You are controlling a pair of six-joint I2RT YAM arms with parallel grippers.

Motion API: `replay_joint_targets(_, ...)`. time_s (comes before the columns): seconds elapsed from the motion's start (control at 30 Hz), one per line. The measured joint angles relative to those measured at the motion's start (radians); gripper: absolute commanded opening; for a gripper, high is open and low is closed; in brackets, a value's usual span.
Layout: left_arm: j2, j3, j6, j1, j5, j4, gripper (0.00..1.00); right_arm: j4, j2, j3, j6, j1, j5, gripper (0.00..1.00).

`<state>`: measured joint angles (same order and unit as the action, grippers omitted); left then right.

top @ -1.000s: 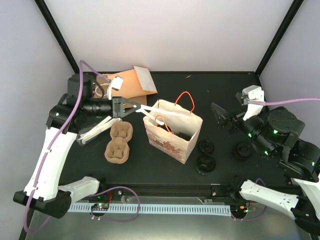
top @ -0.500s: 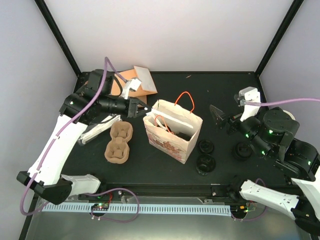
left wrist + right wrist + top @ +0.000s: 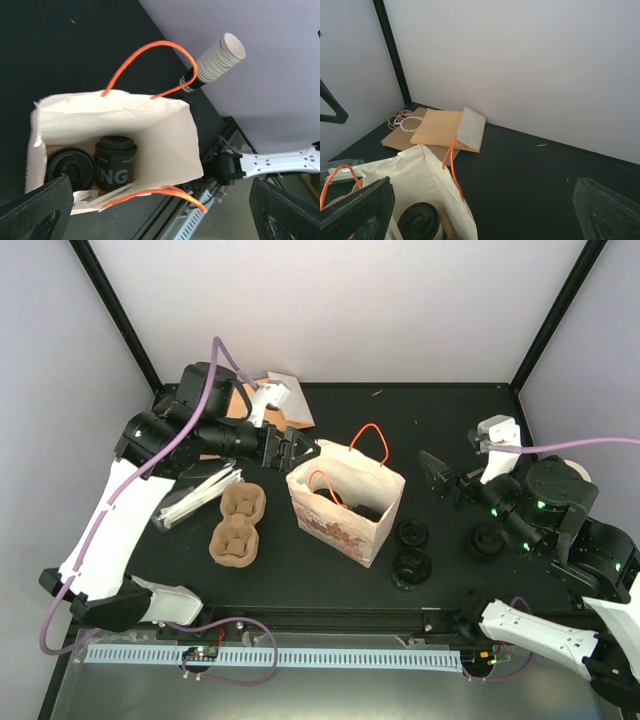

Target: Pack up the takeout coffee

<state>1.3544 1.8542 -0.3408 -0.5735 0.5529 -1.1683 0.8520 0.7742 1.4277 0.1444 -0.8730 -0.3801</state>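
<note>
Hovering over the ten o'clock corner of the paper bag [image 3: 335, 525], the left end effector [image 3: 298, 449] has its fingers spread wide with nothing between them, and its wrist camera looks straight down into the bag's mouth. That pose suits a drop from above rather than a grip on the rim. The bag stands upright near the middle of the bench [image 3: 440, 420], its mouth open and its orange handles [image 3: 150, 55] splayed outward, which leaves the opening unobstructed. The takeout coffee [image 3: 116, 162] sits on the bag's floor, upright under a black lid. Large letters show on its side, which looks dark in the bag's shadow. Just beside it, against the bag wall, is a second lidded cup [image 3: 70, 167]. With the cup seated low and the handles clear, the packing looks close to done. The right end effector [image 3: 436, 478] waits at the bag's two o'clock, well apart from it, fingers also apart and empty. It is probably parked there to keep out of the left arm's way. A pulp cup carrier [image 3: 237, 525] lies at the bag's nine o'clock with its wells apparently empty. Loose black lids [image 3: 411, 533] rest at four o'clock and flat folded bags [image 3: 270, 405] at eleven o'clock, all outside the working path. The left wrist view also catches a tall stack of nested cups [image 3: 220, 55] beyond the bag.
</note>
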Motion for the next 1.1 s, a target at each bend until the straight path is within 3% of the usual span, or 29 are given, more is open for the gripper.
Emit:
replay_joint_targets(0.17, -0.031, 0.083, 0.008, 0.013, -0.136, -0.085, 0.99, -0.008, 0.000, -0.006, 0.000, 0.000, 0.001, 1.00)
replay_joint_targets(0.33, -0.117, 0.076, 0.007, 0.113, -0.327, -0.167, 0.99, -0.015, 0.000, -0.027, 0.000, 0.000, 0.010, 1.00)
replay_joint_targets(0.6, -0.268, -0.240, 0.013, 0.292, -0.647, -0.210, 0.99, -0.022, -0.003, -0.055, 0.000, 0.000, 0.039, 1.00)
replay_joint_targets(0.87, -0.226, -0.553, -0.021, 0.444, -0.684, -0.074, 0.99, -0.022, -0.020, -0.068, 0.001, 0.000, 0.092, 1.00)
replay_joint_targets(1.1, -0.187, -0.660, -0.056, 0.504, -0.699, 0.026, 0.99, -0.003, -0.020, -0.092, 0.015, 0.000, 0.119, 1.00)
